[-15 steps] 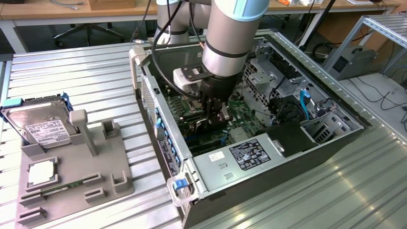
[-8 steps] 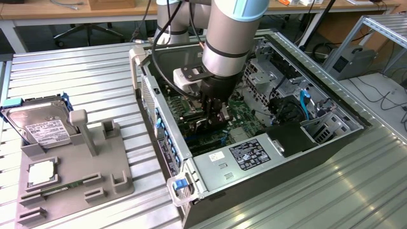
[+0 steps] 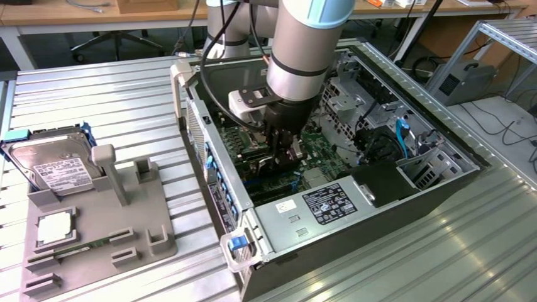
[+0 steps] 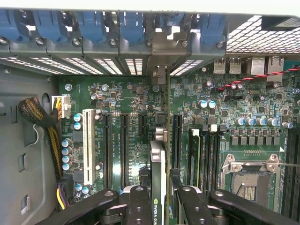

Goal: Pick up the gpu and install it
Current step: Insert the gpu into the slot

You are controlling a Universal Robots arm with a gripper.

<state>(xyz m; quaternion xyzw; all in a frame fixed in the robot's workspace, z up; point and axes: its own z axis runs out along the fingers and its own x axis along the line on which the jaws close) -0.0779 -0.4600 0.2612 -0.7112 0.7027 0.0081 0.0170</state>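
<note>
My gripper [image 3: 281, 150] is down inside the open computer case [image 3: 251, 207], over the green motherboard [image 3: 319, 154]. It is shut on the gpu [image 4: 158, 178], which I see edge-on in the wrist view as a thin dark card standing upright between the two black fingers [image 4: 138, 201]. The card runs along the row of long black expansion slots [image 4: 124, 145], and its metal end bracket [image 4: 159, 72] reaches the rear slot openings under the blue latches. In the exterior view the gpu [image 3: 270, 165] is a dark shape just under the fingers. I cannot tell whether it sits fully in a slot.
A grey fixture tray [image 3: 100, 233] lies on the ribbed table at the exterior view's left. It holds a silver hard drive [image 3: 55, 167], a processor [image 3: 55, 228] and a memory stick [image 3: 80, 246]. Inside the case are the power supply [image 3: 331, 201], drive cages [image 3: 353, 94] and a cable bundle [image 4: 40, 117].
</note>
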